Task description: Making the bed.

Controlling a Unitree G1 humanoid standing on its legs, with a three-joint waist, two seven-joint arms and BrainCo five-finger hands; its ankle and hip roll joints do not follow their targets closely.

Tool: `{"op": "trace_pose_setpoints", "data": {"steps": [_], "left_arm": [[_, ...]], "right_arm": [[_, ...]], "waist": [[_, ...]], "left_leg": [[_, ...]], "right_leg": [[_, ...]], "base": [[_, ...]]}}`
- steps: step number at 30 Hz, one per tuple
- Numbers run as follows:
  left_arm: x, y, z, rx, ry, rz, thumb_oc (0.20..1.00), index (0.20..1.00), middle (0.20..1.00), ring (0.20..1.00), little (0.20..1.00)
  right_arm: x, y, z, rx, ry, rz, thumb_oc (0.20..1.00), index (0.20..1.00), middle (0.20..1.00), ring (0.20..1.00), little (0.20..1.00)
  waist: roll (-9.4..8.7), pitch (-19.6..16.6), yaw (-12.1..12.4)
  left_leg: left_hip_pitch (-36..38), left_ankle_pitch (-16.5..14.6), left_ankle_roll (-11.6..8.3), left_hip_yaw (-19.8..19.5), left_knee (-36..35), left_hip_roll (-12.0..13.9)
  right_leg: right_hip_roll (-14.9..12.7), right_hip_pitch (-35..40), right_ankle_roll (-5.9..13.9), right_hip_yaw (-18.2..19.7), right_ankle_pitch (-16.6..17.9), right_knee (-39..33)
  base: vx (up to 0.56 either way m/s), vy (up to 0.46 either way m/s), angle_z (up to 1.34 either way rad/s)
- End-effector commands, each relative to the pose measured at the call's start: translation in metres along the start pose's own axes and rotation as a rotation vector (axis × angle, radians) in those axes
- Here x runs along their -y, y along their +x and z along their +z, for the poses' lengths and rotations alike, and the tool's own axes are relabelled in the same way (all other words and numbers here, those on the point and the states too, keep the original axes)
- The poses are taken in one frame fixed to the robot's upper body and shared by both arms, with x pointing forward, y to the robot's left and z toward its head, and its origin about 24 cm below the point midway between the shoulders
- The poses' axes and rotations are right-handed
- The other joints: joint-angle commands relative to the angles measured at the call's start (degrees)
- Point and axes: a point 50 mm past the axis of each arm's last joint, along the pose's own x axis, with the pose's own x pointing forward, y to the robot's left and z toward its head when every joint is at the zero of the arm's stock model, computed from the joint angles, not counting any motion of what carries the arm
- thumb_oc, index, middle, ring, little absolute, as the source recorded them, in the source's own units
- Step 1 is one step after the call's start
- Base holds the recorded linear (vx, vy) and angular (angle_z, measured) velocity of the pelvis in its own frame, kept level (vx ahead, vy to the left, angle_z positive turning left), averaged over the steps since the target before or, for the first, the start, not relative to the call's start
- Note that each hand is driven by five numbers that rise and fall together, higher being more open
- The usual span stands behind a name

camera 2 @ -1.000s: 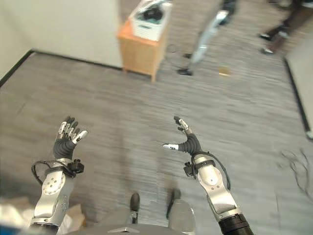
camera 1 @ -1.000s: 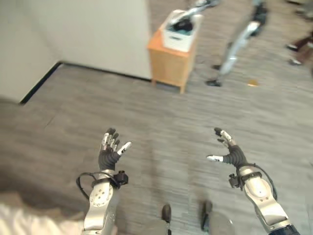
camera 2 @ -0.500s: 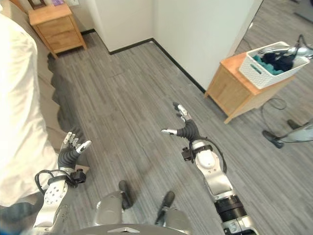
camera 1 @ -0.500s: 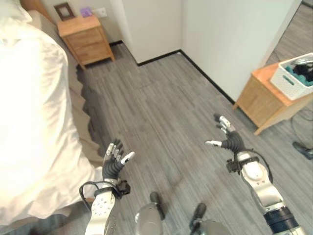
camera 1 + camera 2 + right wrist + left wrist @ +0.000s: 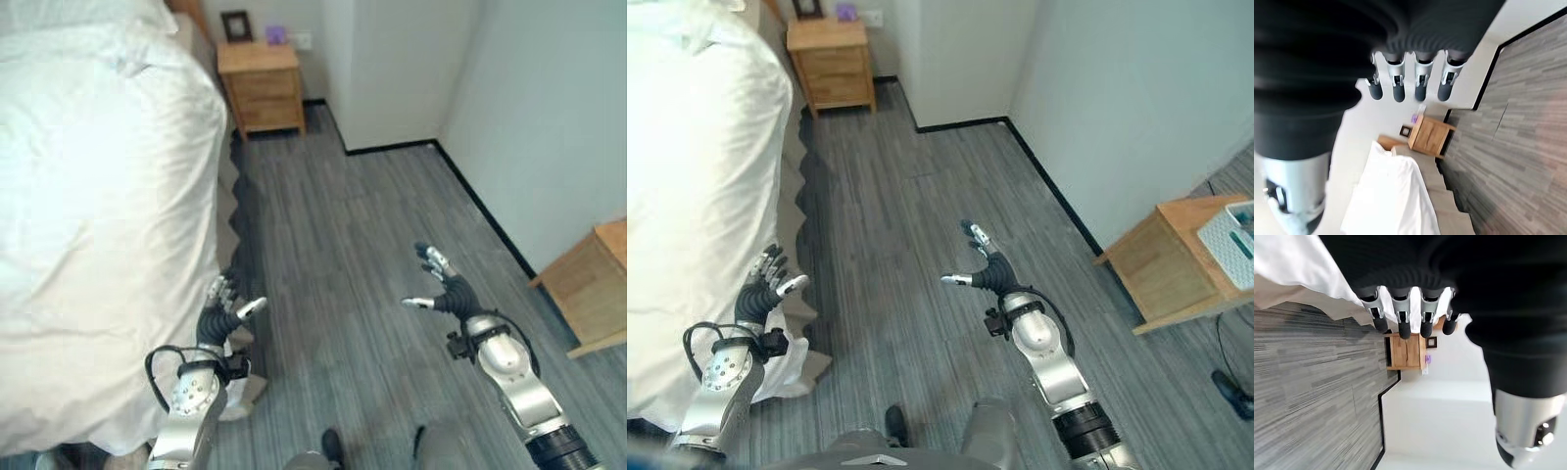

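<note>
The robot stood on the grey plank floor (image 5: 362,245) beside the bed (image 5: 220,211), both hands raised and empty. The left hand (image 5: 223,315) had its fingers straight and slightly fanned, thumb held apart, gripping nothing; the left wrist view showed the same, a row of extended fingers (image 5: 1400,318) with the white duvet (image 5: 1283,264) just past their tips. The right hand (image 5: 982,274) was likewise spread, thumb out to the side, and held nothing.

The white duvet (image 5: 98,176) lay to the outer side of the left fingers, its hanging edge close beside them and, as far as could be judged, not quite touched. From the right fingers it lay well apart, across the bare floor and past the other hand. The bed's long axis ran away ahead of the fingertips, toward the headboard wall, so the duvet's side edge ran roughly parallel to the way the fingers pointed. The left hand was plainly the nearer, and any first grasp of the cover would probably fall to it, with a sideways reach rather than a forward one.

Counted: one bed, one duvet, one wooden nightstand (image 5: 262,88) beyond the fingertips at the far wall with a small picture frame (image 5: 236,24) on it, and one other wooden cabinet (image 5: 1164,264) out past the right hand, carrying a white basket (image 5: 1232,243).
</note>
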Motion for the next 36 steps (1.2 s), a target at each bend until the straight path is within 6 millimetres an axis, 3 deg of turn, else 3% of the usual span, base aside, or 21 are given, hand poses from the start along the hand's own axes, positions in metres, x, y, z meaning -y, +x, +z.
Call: {"op": "trace_pose_setpoints", "data": {"steps": [1, 4, 5, 6, 7, 9, 15, 18, 19, 21, 22, 23, 25, 27, 28, 29, 30, 31, 32, 35, 36], "left_arm": [[-0.002, -0.005, 0.018, 0.091, 0.006, -0.054, 1.0, 1.0, 1.0, 1.0, 1.0], [-0.008, -0.007, 0.015, 0.077, 0.034, -0.037, 1.0, 1.0, 1.0, 1.0, 1.0], [0.012, -0.021, -0.107, -0.475, 0.097, 0.213, 1.0, 1.0, 1.0, 1.0, 1.0], [0.012, -0.022, -0.105, -0.474, 0.136, 0.16, 1.0, 1.0, 1.0, 1.0, 1.0], [0.013, -0.026, -0.104, -0.469, 0.13, 0.128, 1.0, 1.0, 1.0, 1.0, 1.0], [0.014, -0.017, -0.086, -0.383, 0.094, 0.102, 1.0, 1.0, 1.0, 1.0, 1.0], [0.009, 0.008, -0.023, -0.045, 0.137, 0.149, 1.0, 1.0, 1.0, 1.0, 1.0], [0.007, 0.013, -0.01, 0.018, 0.15, 0.172, 1.0, 1.0, 1.0, 1.0, 1.0], [0.001, 0.016, -0.001, 0.062, 0.171, 0.197, 1.0, 1.0, 1.0, 1.0, 1.0], [-0.004, 0.02, 0.005, 0.079, 0.196, 0.208, 1.0, 1.0, 1.0, 1.0, 1.0], [-0.004, 0.021, 0.005, 0.08, 0.195, 0.209, 1.0, 1.0, 1.0, 1.0, 1.0], [-0.004, 0.024, 0.009, 0.095, 0.204, 0.217, 1.0, 1.0, 1.0, 1.0, 1.0], [-0.003, 0.022, 0.011, 0.106, 0.19, 0.21, 1.0, 1.0, 1.0, 1.0, 1.0], [-0.002, 0.022, 0.009, 0.098, 0.183, 0.202, 1.0, 1.0, 1.0, 1.0, 1.0], [-0.003, 0.022, 0.009, 0.097, 0.183, 0.202, 1.0, 1.0, 1.0, 1.0, 1.0], [-0.004, 0.023, 0.009, 0.092, 0.183, 0.195, 1.0, 1.0, 1.0, 1.0, 1.0], [-0.004, 0.023, 0.008, 0.09, 0.183, 0.195, 1.0, 1.0, 1.0, 1.0, 1.0], [-0.005, 0.023, 0.007, 0.088, 0.192, 0.194, 1.0, 1.0, 1.0, 1.0, 1.0], [-0.004, 0.021, 0.005, 0.084, 0.19, 0.181, 1.0, 1.0, 1.0, 1.0, 1.0], [-0.001, 0.018, 0.001, 0.07, 0.171, 0.168, 1.0, 1.0, 1.0, 1.0, 1.0], [0.005, 0.014, -0.007, 0.039, 0.142, 0.151, 1.0, 1.0, 1.0, 1.0, 1.0]], "right_arm": [[0.019, 0.009, 0.026, 0.145, 0.005, -0.098, 1.0, 1.0, 1.0, 1.0, 1.0], [0.018, 0.009, 0.024, 0.133, 0.0, -0.091, 1.0, 1.0, 1.0, 1.0, 1.0], [0.029, -0.06, -0.119, -0.596, 0.164, -0.466, 1.0, 1.0, 1.0, 1.0, 1.0], [0.03, -0.07, -0.125, -0.64, 0.158, -0.472, 1.0, 1.0, 1.0, 1.0, 1.0], [0.03, -0.071, -0.126, -0.648, 0.145, -0.453, 1.0, 1.0, 1.0, 1.0, 1.0], [0.035, -0.062, -0.121, -0.619, 0.12, -0.44, 1.0, 1.0, 1.0, 1.0, 1.0], [0.07, -0.036, -0.078, -0.374, -0.1, -0.486, 1.0, 1.0, 1.0, 1.0, 1.0], [0.075, -0.029, -0.064, -0.304, -0.192, -0.503, 1.0, 1.0, 1.0, 1.0, 1.0], [0.074, -0.017, -0.048, -0.216, -0.221, -0.509, 1.0, 1.0, 1.0, 1.0, 1.0], [0.069, -0.005, -0.031, -0.131, -0.201, -0.512, 1.0, 1.0, 1.0, 1.0, 1.0], [0.069, -0.005, -0.03, -0.129, -0.202, -0.512, 1.0, 1.0, 1.0, 1.0, 1.0], [0.064, -0.003, -0.017, -0.06, -0.172, -0.514, 1.0, 1.0, 1.0, 1.0, 1.0], [0.063, -0.006, -0.01, -0.021, -0.153, -0.527, 1.0, 1.0, 1.0, 1.0, 1.0], [0.061, -0.007, -0.007, -0.006, -0.13, -0.531, 1.0, 1.0, 1.0, 1.0, 1.0], [0.061, -0.007, -0.007, -0.006, -0.13, -0.53, 1.0, 1.0, 1.0, 1.0, 1.0], [0.059, -0.008, -0.005, 0.004, -0.117, -0.528, 1.0, 1.0, 1.0, 1.0, 1.0], [0.059, -0.009, -0.005, 0.002, -0.117, -0.525, 1.0, 1.0, 1.0, 1.0, 1.0], [0.056, -0.009, -0.005, 0.004, -0.113, -0.512, 1.0, 1.0, 1.0, 1.0, 1.0], [0.052, -0.011, -0.007, 0.0, -0.108, -0.486, 1.0, 1.0, 1.0, 1.0, 1.0], [0.048, -0.014, -0.013, -0.026, -0.095, -0.447, 1.0, 1.0, 1.0, 1.0, 1.0], [0.049, -0.013, -0.016, -0.038, -0.1, -0.422, 1.0, 1.0, 1.0, 1.0, 1.0]], "waist": [[-2.53, 1.71, -2.84], [-3.42, 1.07, -2.76], [1.19, 1.14, 3.24], [1.95, -0.29, 2.18], [2.91, -1.61, 1.99], [2.22, -1.71, 2.81], [-0.58, -1.6, 4.41], [-1.06, -1.57, 5.24], [-1.14, -0.44, 4.79], [0.55, 1.05, 3.31], [0.45, 1.12, 3.49], [0.69, 2.71, 1.73], [0.55, 3.01, 0.18], [0.51, 3.27, -1.31], [0.9, 3.2, -1.64], [1.01, 3.27, -3.35], [1.33, 3.22, -3.3], [1.52, 2.69, -4.7], [1.44, 2.4, -5.35], [2.46, 1.97, -6.08], [4.64, 1.68, -5.77]], "left_leg": [[-1.1, 0.64, -7.11, 2.86, -3.38, 2.58], [-0.13, -0.35, -7.14, 3.23, -3.38, 2.34], [-8.05, 4.35, -13.91, 5.67, 6.84, 15.52], [-7.02, 5.27, -13.18, 11.92, 4.34, 15.11], [-4.88, 6.55, -13.46, 10.65, 0.44, 14.34], [-4.87, 7.2, -13.82, 7.61, 0.07, 14.18], [-5.55, 2.95, -12.95, 5.21, 3.96, 12.81], [-3.81, 1.58, -11.58, 6.12, 2.79, 11.13], [-0.89, 0.27, -10.15, 7.44, 0.96, 9.86], [1.47, -0.11, -9.53, 8.28, -0.31, 11.15], [1.53, -0.07, -9.57, 8.52, -0.49, 11.1], [4.03, -1.1, -9.96, 8.62, -1.59, 11.27], [5.21, -1.87, -11.07, 8.5, -1.95, 11.11], [7.7, -3.59, -12.89, 8.93, -2.8, 11.48], [7.6, -3.76, -13.01, 8.65, -2.72, 11.97], [11.61, -6.5, -15.37, 9.48, -3.36, 13.17], [11.77, -6.95, -15.41, 9.63, -3.19, 13.48], [15.08, -9.12, -16.81, 9.63, -3.38, 14.25], [16.63, -9.73, -17.31, 10.48, -3.27, 14.46], [17.51, -6.39, -17.78, 9.81, 0.52, 16.96], [13.4, 3.99, -18.01, 8.11, 13.69, 21.96]], "right_leg": [[0.56, 7.12, -0.12, 3.22, 8.11, -12.02], [-1.42, 10.15, 0.5, 2.02, 10.41, -17.73], [-8.91, 20.49, 2.77, -5.94, 4.41, -22.95], [-7.53, 20.63, 2.77, -8.95, 4.02, -22.95], [-6.78, 21.1, 2.58, -9.61, 4.15, -22.95], [-6.83, 22.03, 2.15, -10.93, 3.85, -22.95], [-8.17, 24.23, 3.31, -12.78, 4.2, -22.34], [-11.02, 22.5, 4.31, -13.24, 4.36, -14.89], [-14.57, 16.62, 5.92, -11.48, 9.57, -3.37], [-14.51, 10.81, 6.55, -11.62, 12.53, 5.78], [-14.64, 10.11, 6.52, -11.16, 12.12, 6.74], [-11.95, 4.57, 5.47, -11.8, 7.72, 8.2], [-10.94, 2.18, 4.52, -13.95, 6.54, 1.71], [-12.62, -0.68, 4.03, -17.87, 8.38, -5.86], [-12.09, 0.11, 4.07, -18.55, 8.85, -7.03], [-15.17, -3.25, 5.1, -21.62, 12.56, -14.87], [-14.7, -2.72, 5.31, -21.77, 12.89, -15.68], [-16.6, -5.08, 6.33, -21.82, 14.76, -18.1], [-16.77, -5.21, 5.81, -21.27, 16.08, -17.36], [-15.18, -5.54, 4.67, -19.12, 16.65, -14.24], [-11.95, -3.56, 1.29, -20.91, 14.23, -13.04]], "base": [[0.21, -0.108, 1.59], [0.1, -0.086, 0.49], [0.0, -0.113, 0.12], [0.07, -0.096, 0.11], [0.09, -0.105, 0.57], [0.08, -0.039, 1.13], [0.1, 0.025, 0.37], [0.11, 0.145, -0.2], [0.16, 0.196, 0.16], [0.2, 0.191, -0.37], [0.33, 0.112, -0.66], [0.33, 0.033, -0.34], [0.43, -0.052, -0.05], [0.37, -0.163, 0.22], [0.54, -0.313, 0.3], [0.41, -0.217, 0.31], [0.79, -0.422, 0.39], [0.6, -0.3, 0.45], [0.83, -0.436, 0.48], [0.43, -0.267, 0.15], [0.59, -0.514, -0.07]]}}
